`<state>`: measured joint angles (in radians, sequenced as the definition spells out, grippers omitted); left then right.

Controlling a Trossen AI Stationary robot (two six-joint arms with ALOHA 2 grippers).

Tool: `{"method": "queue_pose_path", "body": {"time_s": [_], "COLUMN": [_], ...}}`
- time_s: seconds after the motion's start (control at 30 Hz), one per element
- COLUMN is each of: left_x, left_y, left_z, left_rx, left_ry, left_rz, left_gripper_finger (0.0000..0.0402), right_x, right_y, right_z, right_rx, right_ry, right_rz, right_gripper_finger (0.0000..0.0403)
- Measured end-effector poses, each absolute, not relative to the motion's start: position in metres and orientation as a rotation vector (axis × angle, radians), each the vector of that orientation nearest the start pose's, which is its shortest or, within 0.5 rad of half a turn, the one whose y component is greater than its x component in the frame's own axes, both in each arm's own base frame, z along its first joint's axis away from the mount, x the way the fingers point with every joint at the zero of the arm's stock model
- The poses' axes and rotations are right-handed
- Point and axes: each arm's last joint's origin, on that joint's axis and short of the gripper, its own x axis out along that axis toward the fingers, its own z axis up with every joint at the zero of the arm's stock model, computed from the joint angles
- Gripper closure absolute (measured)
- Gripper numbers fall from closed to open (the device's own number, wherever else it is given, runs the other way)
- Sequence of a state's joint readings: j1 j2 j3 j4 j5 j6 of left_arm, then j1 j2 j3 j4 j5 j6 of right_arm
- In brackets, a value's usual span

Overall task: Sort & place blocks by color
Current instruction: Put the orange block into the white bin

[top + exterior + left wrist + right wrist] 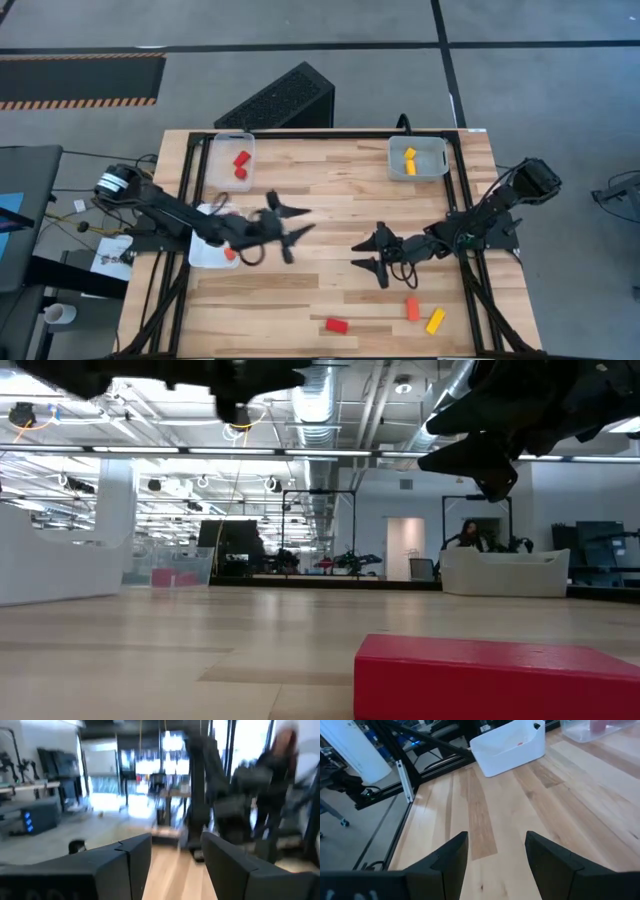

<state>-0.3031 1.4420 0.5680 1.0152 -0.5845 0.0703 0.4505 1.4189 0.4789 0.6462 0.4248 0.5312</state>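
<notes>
Red block (495, 678) fills the near foreground of the low view; from above it lies on the table's front edge (337, 325), with an orange block (412, 309) and a yellow block (435, 321) just beside each other farther right. Others already sit in bins: two red (240, 165), two yellow (409, 161), one orange (229, 254). These pieces look light, rigid and smooth (likely to slip), so pinch across the short flat sides. Left gripper (292, 229) and right gripper (372, 256) both hover mid-table, fingers spread, holding nothing.

Wood plank table (330, 190), clear, white and grey plastic bins (418, 157)
</notes>
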Motion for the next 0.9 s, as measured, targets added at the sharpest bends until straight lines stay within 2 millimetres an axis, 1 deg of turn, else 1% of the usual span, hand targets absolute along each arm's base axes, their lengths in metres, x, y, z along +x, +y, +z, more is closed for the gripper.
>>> {"method": "queue_pose_path", "body": {"time_s": [0.13, 0.2, 0.27, 0.33, 0.53, 0.9], "left_x": [0.235, 0.221, 0.212, 0.209, 0.209, 0.209], "left_y": [-0.054, -0.05, -0.047, -0.046, -0.048, -0.048], "left_z": [0.218, 0.211, 0.208, 0.207, 0.207, 0.206], "left_rx": [-0.087, -0.125, -0.157, -0.166, -0.157, -0.157], "left_ry": [-0.244, -0.264, -0.277, -0.275, -0.272, -0.269], "left_rz": [0.272, 0.271, 0.266, 0.263, 0.207, 0.209], "left_gripper_finger": [0.0244, 0.0244, 0.0244, 0.0244, 0.0244, 0.0245], "right_x": [0.245, 0.246, 0.248, 0.25, 0.253, 0.254], "right_y": [0.098, 0.093, 0.089, 0.085, 0.074, 0.071], "right_z": [0.175, 0.175, 0.175, 0.175, 0.176, 0.177], "right_rx": [0.407, 0.41, 0.414, 0.417, 0.429, 0.434], "right_ry": [0.26, 0.255, 0.252, 0.247, 0.226, 0.212], "right_rz": [-0.07, -0.087, -0.105, -0.123, -0.161, -0.17], "right_gripper_finger": [0.0182, 0.0182, 0.0182, 0.0182, 0.0182, 0.0182]}}
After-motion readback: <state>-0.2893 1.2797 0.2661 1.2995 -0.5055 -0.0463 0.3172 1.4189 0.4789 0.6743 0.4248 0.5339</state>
